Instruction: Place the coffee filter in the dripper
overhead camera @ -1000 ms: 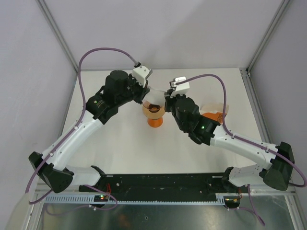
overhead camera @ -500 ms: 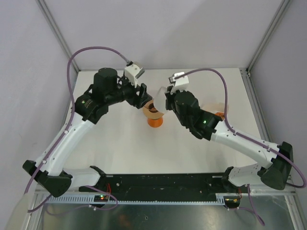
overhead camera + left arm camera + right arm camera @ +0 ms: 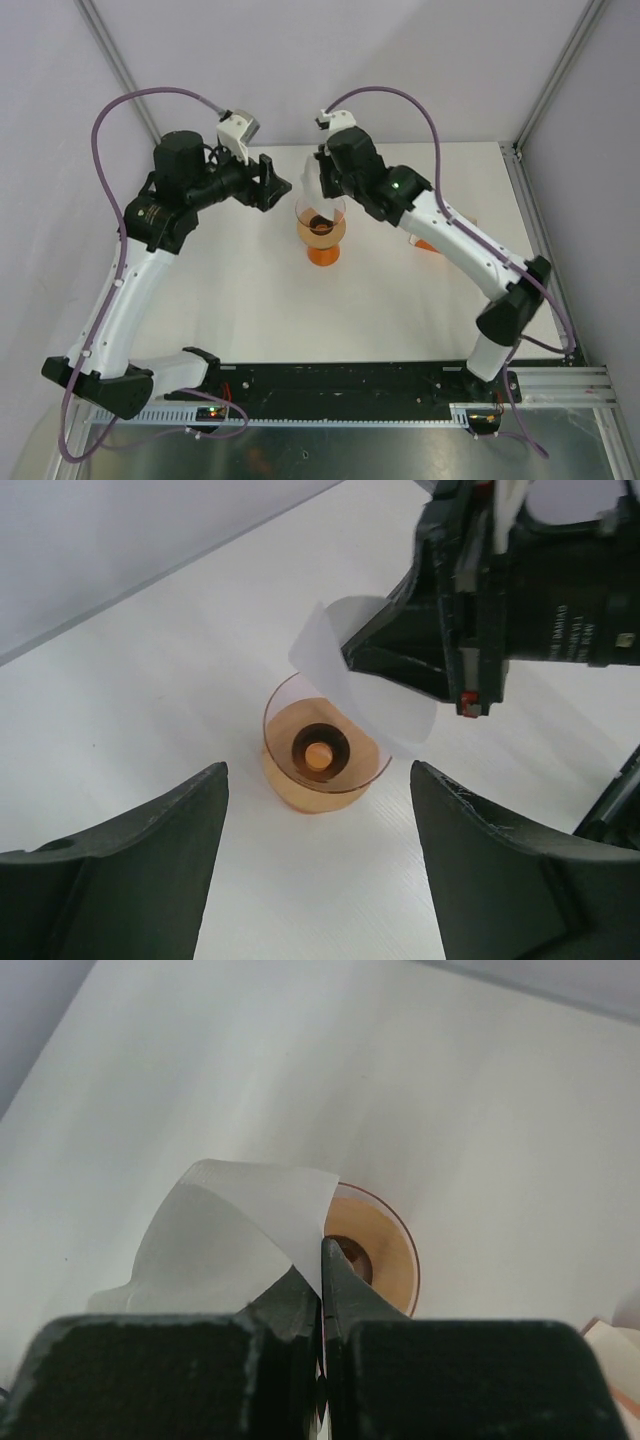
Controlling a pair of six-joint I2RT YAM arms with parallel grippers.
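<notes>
The dripper [image 3: 322, 222] is a clear cone standing on a small orange cup [image 3: 323, 254] mid-table. In the left wrist view the dripper [image 3: 352, 762] lies ahead, its mouth open upward. My right gripper [image 3: 322, 192] hangs just above its far rim, shut on the edge of the white coffee filter [image 3: 309, 179]. The filter [image 3: 225, 1235] fans out to the left of the pinched jaws [image 3: 322, 1252], beside the dripper [image 3: 390, 1250]. The paper [image 3: 345, 670] hovers over the rim. My left gripper [image 3: 278, 186] stands open to the dripper's left, with nothing between its fingers [image 3: 130, 870].
An orange packet [image 3: 430, 243] lies on the table right of the dripper, partly under the right arm; its corner [image 3: 612, 1345] shows in the right wrist view. Frame posts stand at the back corners, and purple cables loop above both arms.
My left gripper has opened, let go of the filter and drawn back to the left. The right arm has swung to the back of the dripper, carrying the filter above its rim.
</notes>
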